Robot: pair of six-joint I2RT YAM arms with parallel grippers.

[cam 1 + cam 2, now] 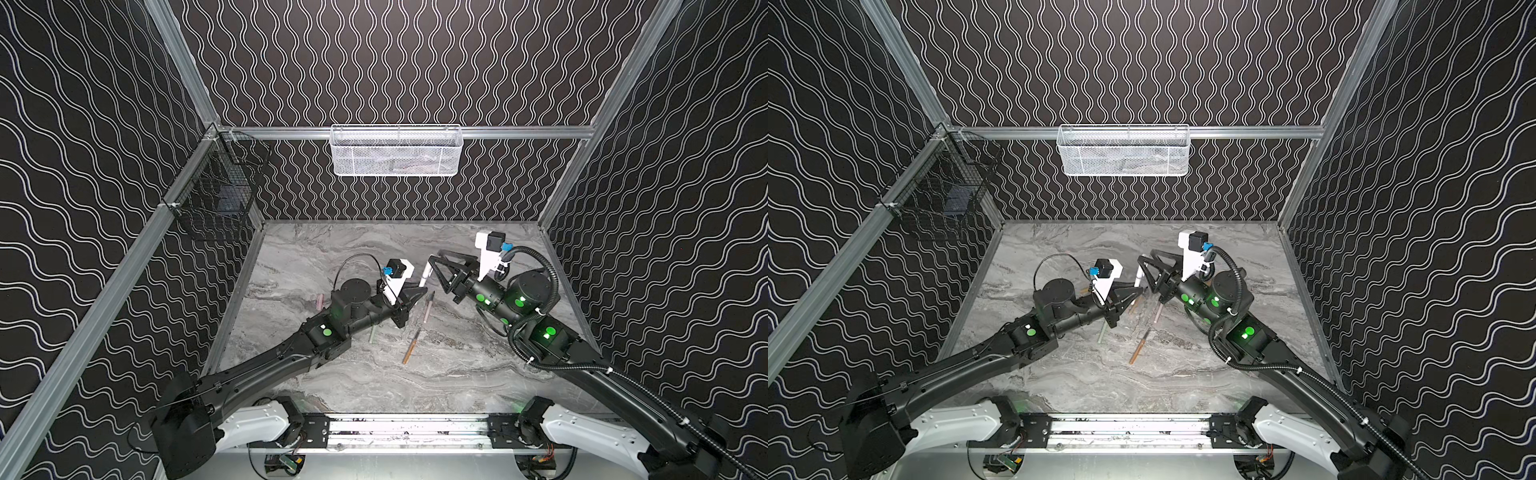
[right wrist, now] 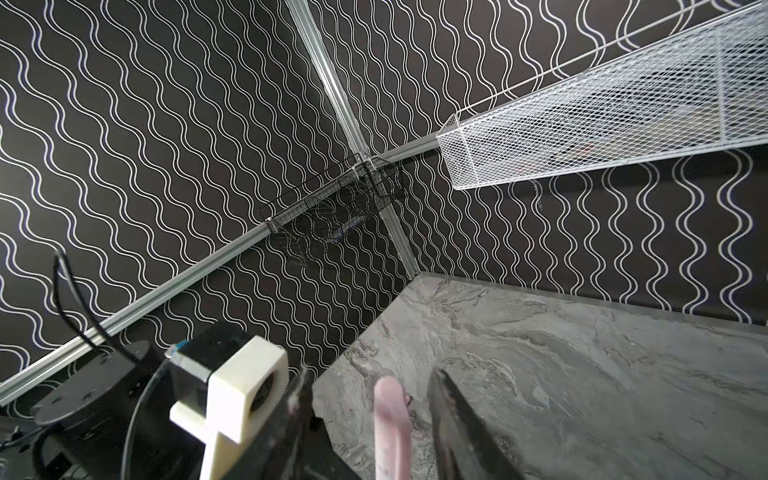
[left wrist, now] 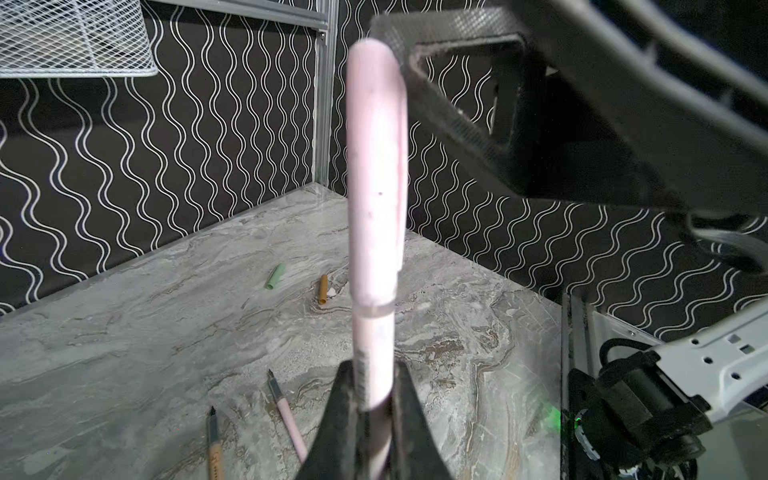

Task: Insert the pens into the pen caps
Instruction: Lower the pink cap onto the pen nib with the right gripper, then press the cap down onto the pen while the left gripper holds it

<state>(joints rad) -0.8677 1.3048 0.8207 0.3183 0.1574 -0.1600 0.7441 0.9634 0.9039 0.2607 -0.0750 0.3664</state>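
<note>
One pink pen (image 3: 372, 357) looks capped, barrel pinched in the left gripper (image 3: 376, 399), its cap (image 3: 376, 166) between the right gripper's (image 2: 370, 386) spread jaws (apparently untouched); other pens (image 3: 286, 411) and loose caps (image 3: 276, 276) lie undone beneath.

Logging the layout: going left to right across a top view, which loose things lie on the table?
pink cap → green pen → tan-orange pen → pink pen

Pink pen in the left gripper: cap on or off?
On. The pink cap covers the tip of the pink pen, its rim meeting the barrel just above the left gripper.
</note>
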